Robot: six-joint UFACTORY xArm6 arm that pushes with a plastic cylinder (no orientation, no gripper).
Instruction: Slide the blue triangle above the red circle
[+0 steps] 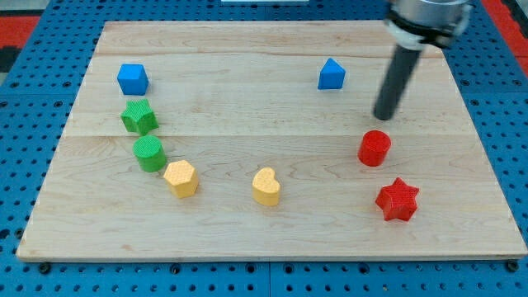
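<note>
Blue triangle [332, 74] — small prism, resting flat near the board's top, right of centre. Red circle [374, 148] — upright cylinder, lower and further right, well apart.

I worked in a robot lab: a wooden board [272, 239] lay on a blue table full of holes [33, 91], with small toy blocks.
</note>
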